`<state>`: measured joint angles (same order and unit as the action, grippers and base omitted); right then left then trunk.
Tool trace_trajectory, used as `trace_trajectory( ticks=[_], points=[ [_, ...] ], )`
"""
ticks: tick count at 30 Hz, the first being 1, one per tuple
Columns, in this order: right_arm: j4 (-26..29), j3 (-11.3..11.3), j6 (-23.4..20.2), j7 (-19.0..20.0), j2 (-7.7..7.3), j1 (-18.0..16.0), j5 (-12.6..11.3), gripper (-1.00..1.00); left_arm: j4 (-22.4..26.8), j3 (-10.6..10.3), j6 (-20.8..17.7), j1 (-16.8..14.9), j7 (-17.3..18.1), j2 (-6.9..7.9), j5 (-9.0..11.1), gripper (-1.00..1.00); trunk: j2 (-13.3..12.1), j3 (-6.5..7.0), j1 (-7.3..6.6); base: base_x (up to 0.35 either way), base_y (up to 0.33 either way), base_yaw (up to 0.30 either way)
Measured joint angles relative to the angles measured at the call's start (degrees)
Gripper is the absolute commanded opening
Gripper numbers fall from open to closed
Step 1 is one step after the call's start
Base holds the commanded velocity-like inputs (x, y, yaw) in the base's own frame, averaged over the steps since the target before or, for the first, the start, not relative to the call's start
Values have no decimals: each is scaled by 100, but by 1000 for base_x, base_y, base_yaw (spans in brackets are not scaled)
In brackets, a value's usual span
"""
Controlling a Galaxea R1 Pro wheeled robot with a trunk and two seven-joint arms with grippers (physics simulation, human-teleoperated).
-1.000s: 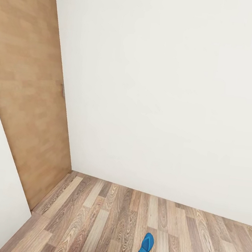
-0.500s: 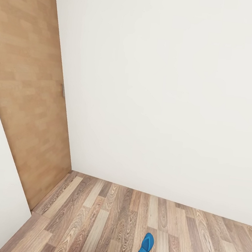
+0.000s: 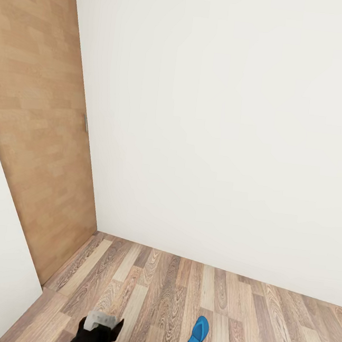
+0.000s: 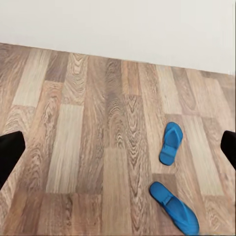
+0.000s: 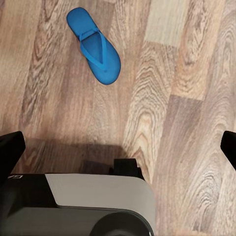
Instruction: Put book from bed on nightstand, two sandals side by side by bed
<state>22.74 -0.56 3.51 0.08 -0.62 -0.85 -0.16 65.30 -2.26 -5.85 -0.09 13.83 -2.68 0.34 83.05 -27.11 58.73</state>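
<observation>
One blue sandal (image 3: 197, 336) lies flat on the wood-plank floor near the white wall. In the left wrist view both sandals lie close together, one (image 4: 171, 142) nearer the wall and one (image 4: 174, 207) at an angle to it. My left gripper (image 4: 120, 147) hangs open above the floor, its dark fingers (image 4: 10, 155) far apart, and the left arm's end (image 3: 98, 331) shows at the head view's lower left. My right gripper (image 5: 120, 145) is open too, above a sandal (image 5: 94, 45) and holding nothing. The book, the bed and the nightstand are out of view.
A plain brown door (image 3: 35, 123) stands in the left wall of this corner. The white wall (image 3: 224, 118) runs straight ahead, meeting the plank floor (image 3: 152, 286). The robot's grey and black base (image 5: 93, 206) shows below the right wrist.
My left arm has risen into the head view at the lower left. The sandal and the camera have not moved.
</observation>
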Motion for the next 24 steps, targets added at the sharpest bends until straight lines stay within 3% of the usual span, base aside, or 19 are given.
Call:
trace_trajectory(
  ticks=[2, 4, 5, 8, 11, 16, 18, 20, 24],
  points=[
    [-1, 0, 0, 0, 0, 0, 0, 100, 222, -8, -205, 0, 367, 3, 1, 100, 0, 0, 0, 0, 0, 0],
    [-3, 0, 0, 0, 0, 0, 0, 100, 501, -6, -471, -2, 1198, 19, 32, 100, 0, 0, 0, 0, 0, 0],
    [-3, 0, 0, 0, 0, 0, 0, 100, 546, -3, -514, -3, 1406, 24, 45, 100, 0, 0, 0, 0, 0, 0],
    [-3, 0, 0, 0, 0, 0, 0, 100, 766, 20, -716, -17, 2368, 50, 231, 100, 0, 0, 0, 0, 0, 0],
    [-3, 0, 0, 0, 0, 0, 0, 100, 934, 52, -1005, -36, 2952, 107, 483, 100, 0, 0, 0, 0, 0, 0],
    [-3, 0, 0, 0, 0, 0, -3, 100, 1190, 197, -1474, -128, 3322, 179, 859, 100, 0, 0, 0, 0, 0, 0],
    [-3, -4, -3, 0, -2, 0, -3, 100, 1231, 357, -1553, -164, 3356, 219, 939, 100, 0, 0, 0, 0, 0, 0],
    [-3, 0, -15, 0, 0, 0, -6, 100, 1246, 653, -1599, -189, 3393, 257, 969, 100, 0, 0, 0, 0, 0, 0],
    [161, 6, -177, -24, -5, -2, 6, 100, 1261, 931, -1635, -204, 3444, 375, 1023, 100, 0, 0, 0, 0, 0, 0]
  ],
)
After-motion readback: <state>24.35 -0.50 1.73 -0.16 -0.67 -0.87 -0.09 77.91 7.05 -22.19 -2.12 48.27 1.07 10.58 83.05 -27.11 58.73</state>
